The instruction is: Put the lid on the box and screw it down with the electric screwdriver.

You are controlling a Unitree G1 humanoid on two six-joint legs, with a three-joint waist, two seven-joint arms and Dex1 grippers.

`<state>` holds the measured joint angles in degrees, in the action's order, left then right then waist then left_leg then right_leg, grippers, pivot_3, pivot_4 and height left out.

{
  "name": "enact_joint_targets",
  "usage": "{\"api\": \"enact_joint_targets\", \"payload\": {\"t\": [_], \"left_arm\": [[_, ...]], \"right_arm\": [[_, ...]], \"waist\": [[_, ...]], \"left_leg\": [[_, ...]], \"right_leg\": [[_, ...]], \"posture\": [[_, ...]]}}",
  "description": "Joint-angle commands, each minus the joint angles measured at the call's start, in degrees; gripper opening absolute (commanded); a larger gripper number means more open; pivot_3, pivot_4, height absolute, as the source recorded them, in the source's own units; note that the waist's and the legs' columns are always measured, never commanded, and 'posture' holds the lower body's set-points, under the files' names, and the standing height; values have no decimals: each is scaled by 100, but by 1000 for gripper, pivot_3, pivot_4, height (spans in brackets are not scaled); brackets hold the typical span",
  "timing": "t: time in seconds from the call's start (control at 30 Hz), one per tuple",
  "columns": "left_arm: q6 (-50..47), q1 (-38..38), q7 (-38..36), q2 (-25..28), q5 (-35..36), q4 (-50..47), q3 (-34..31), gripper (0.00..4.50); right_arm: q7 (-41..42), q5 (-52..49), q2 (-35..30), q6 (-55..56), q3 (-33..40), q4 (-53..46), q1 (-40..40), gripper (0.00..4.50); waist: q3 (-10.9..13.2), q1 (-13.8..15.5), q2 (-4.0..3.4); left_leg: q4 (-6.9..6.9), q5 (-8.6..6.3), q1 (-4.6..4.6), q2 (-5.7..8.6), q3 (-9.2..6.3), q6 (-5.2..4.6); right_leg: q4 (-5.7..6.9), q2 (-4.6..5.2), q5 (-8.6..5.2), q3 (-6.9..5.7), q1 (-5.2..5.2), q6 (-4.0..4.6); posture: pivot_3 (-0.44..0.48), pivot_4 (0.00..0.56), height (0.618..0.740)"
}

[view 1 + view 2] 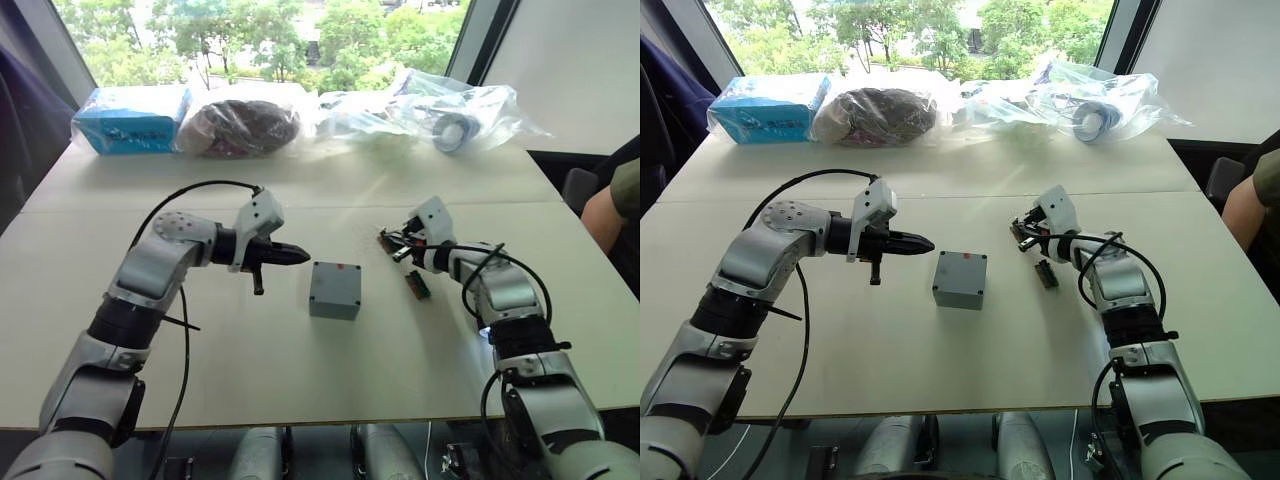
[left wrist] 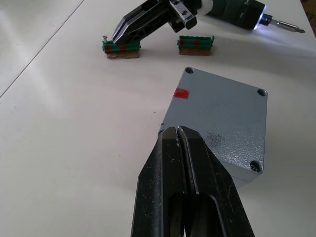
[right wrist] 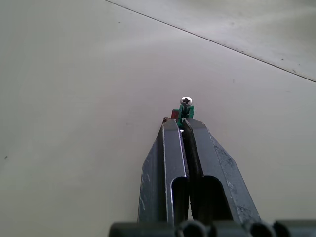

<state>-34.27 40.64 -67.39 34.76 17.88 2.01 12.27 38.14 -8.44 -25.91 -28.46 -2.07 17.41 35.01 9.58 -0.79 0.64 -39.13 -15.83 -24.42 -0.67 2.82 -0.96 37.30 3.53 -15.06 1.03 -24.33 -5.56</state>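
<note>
Box [image 1: 335,290] with lid [image 2: 217,116] on top, mid tabletop [image 1: 300,380], between both arms. Rigid grey plastic, probably light, smooth sides likely to slide under push; steady it by opposite walls. Lid flat, flush; red mark near one edge, four corner screw holes visible.

Electric screwdriver [image 2: 247,15]: black, lit tip, lying on table under right arm.

Left tool [image 2: 178,143] clenched, empty, just beside box. Right tool [image 3: 181,129] clenched at green screw holder [image 3: 185,111]; whether gripping it, unclear.

Count: one box, one lid, one screwdriver, two green holders, one screw [image 3: 186,100] upright.
</note>
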Motion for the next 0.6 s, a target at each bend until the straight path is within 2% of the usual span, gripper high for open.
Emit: {"api": "enact_joint_targets", "payload": {"t": [0.03, 0.4, 0.6], "left_arm": [[71, -7, 6, 16, 33, -147, -67, 0], [65, 0, -19, 19, 58, -93, -94, 0], [-312, -18, -261, 267, 438, -364, -302, 0]], "right_arm": [[129, -136, -137, 73, 150, -484, -29, 16], [311, -304, -381, 315, 348, -1087, -121, 16], [580, -898, -471, -490, 273, -2764, -565, 16]], "waist": [[0, 2, 0], [0, 3, 0], [0, 9, 0]], "left_leg": [[0, 0, 0, 0, 0, 0], [0, 0, 0, 0, -1, 0], [0, 0, -1, -1, -3, 0]], "right_leg": [[0, 0, 0, 0, 0, 0], [0, 0, 0, 0, 0, 0], [-1, 0, 0, 0, 0, 0]], "posture": [[0, 150, 740], [0, 150, 740], [0, 150, 740]]}}
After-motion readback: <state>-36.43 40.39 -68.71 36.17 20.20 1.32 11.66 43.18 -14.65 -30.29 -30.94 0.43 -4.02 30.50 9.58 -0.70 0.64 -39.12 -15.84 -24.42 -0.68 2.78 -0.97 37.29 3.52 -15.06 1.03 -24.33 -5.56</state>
